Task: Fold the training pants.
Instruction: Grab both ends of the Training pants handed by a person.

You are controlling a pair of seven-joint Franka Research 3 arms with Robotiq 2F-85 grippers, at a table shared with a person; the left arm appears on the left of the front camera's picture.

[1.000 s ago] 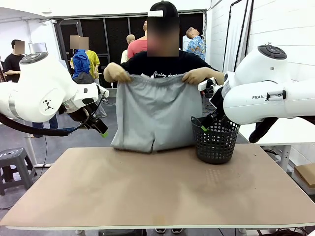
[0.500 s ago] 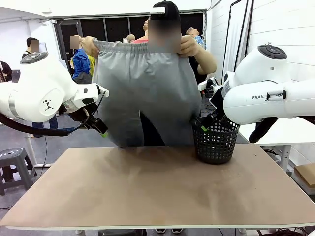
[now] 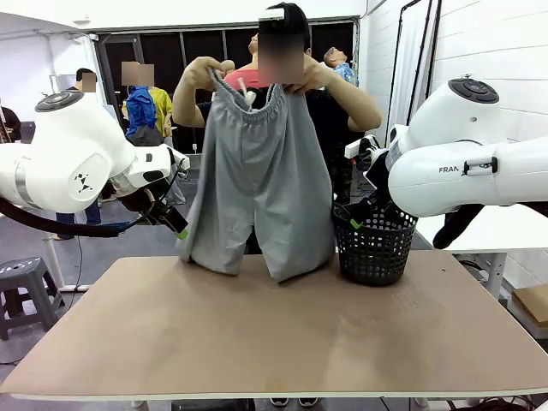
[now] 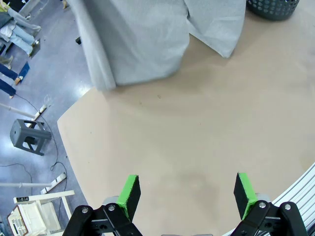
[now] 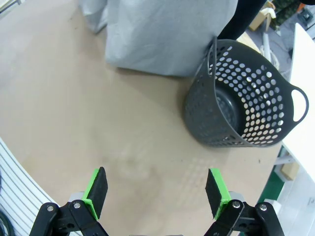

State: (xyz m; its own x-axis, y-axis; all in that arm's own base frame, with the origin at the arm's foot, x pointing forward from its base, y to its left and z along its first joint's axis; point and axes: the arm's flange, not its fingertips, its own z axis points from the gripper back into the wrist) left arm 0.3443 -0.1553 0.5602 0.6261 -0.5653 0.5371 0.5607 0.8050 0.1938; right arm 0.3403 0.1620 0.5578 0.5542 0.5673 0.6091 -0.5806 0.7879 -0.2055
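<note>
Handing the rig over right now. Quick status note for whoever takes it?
Left gripper: open, empty, above the table, short of the cloth.
Right gripper: open, empty, above the table near the black basket.
Training pants: held up by the waistband in the person's hands, legs hanging down to the table's far edge, not laid flat.
Done: no fold yet.
Left: get the pants flat on the table, then fold them.
</note>
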